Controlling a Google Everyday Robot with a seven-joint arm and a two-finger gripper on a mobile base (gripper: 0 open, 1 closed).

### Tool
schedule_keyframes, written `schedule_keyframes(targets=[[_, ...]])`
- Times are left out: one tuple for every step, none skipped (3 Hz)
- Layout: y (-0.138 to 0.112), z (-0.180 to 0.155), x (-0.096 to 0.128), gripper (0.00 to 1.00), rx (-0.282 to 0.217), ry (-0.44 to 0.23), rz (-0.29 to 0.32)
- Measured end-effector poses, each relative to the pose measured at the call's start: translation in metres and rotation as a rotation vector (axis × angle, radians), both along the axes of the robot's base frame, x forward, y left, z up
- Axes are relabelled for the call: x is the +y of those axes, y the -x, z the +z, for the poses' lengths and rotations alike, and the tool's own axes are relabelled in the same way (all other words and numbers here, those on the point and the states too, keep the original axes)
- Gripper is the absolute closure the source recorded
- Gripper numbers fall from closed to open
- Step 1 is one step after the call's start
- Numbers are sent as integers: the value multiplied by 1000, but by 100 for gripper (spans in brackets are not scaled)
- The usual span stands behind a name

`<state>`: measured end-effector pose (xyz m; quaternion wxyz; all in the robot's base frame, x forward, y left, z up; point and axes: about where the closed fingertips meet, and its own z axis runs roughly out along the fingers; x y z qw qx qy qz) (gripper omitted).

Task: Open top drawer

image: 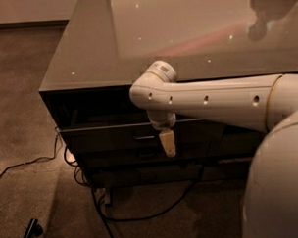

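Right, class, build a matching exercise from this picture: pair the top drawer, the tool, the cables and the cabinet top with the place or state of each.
Things:
1. top drawer
2. tool
3. cables
4. cabinet top

Places or states:
A. lying on the floor
B. glossy, reflecting light
C. closed
D. hanging in front of the drawer front, just right of its handle

Pairs: 1-C; 2-D; 3-A; 4-B

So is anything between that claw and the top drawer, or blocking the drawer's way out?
Nothing visible. The claw hangs beside the handle of the top drawer, and cables lie only on the floor below.
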<state>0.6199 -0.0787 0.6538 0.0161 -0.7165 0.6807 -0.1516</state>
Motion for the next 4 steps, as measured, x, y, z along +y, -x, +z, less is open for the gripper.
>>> schedule_keyframes(targets=[[28, -12, -11, 19, 11, 48, -8], [64, -18, -22, 42, 26, 82, -15], [74, -14, -25, 64, 30, 89, -18], [74, -11, -25, 88, 30, 89, -19]])
